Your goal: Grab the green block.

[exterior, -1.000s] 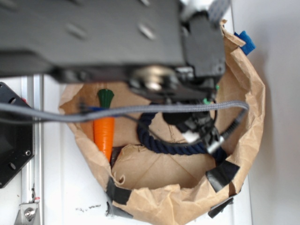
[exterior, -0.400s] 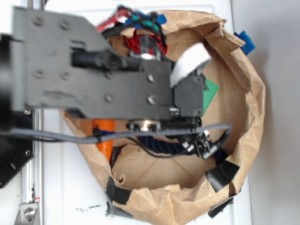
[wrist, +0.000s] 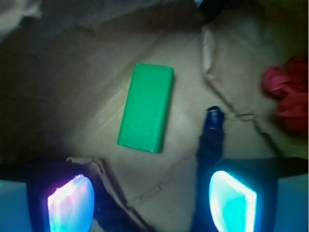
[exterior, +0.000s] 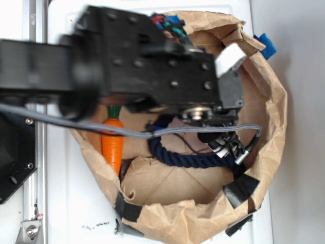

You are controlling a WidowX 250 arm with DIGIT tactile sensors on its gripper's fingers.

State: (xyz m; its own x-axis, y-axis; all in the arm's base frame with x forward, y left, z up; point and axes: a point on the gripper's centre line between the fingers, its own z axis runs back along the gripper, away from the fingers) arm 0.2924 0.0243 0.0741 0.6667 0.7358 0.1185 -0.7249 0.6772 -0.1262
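Beyond the open gripper (wrist: pixel 152 200), green block (wrist: pixel 146 107) lies flat on bag floor (wrist: pixel 188 145); right finger (wrist: pixel 233 198) near rope (wrist: pixel 211 133); closing might snag it.

In the exterior view the robot arm (exterior: pixel 127 66) was blurred and covered most of the paper bag (exterior: pixel 264 147), so the green block could not be seen there. The arm also hid the top of the toy carrot (exterior: pixel 112 145) and one end of the dark rope (exterior: pixel 188 157). In the wrist view only the glowing fingertips (wrist: pixel 70 203) appeared, cut off by the lower edge. A red object (wrist: pixel 287 94) at the right edge was cut off and too blurred to identify. The upper corners of this view were blurred, without clear detail.
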